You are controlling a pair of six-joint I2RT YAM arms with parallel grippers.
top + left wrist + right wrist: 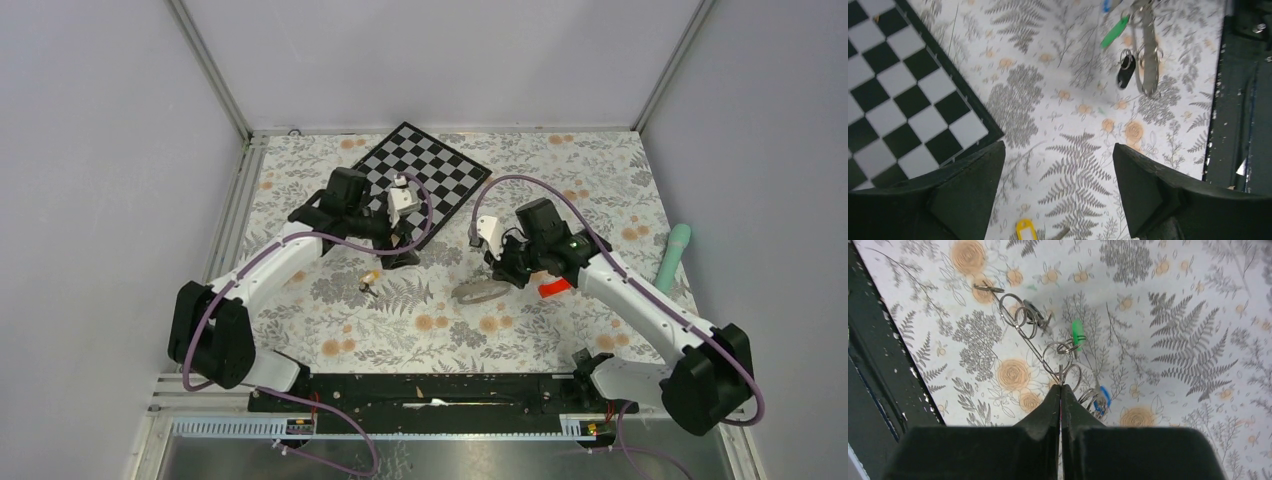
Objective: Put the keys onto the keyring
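The keyring (479, 291) is a grey oval loop right of the table's middle. My right gripper (499, 271) is shut on its edge and holds it tilted. In the right wrist view the keyring (1030, 345) runs edge-on from my shut gripper (1061, 387), carrying small wire rings, a green-tagged key (1077, 333), a blue-tagged key (1102, 401) and a black fob (1035, 315). A yellow-tagged key (369, 280) lies loose on the cloth. My left gripper (402, 250) is open and empty just beyond it; the yellow tag (1026, 230) shows between and below my open fingers (973, 190).
A black-and-white checkerboard (425, 175) lies at the back, just behind my left gripper. A small red item (555, 288) lies by the right wrist. A teal cylinder (675, 255) lies at the right edge. A black rail (440, 390) runs along the near edge.
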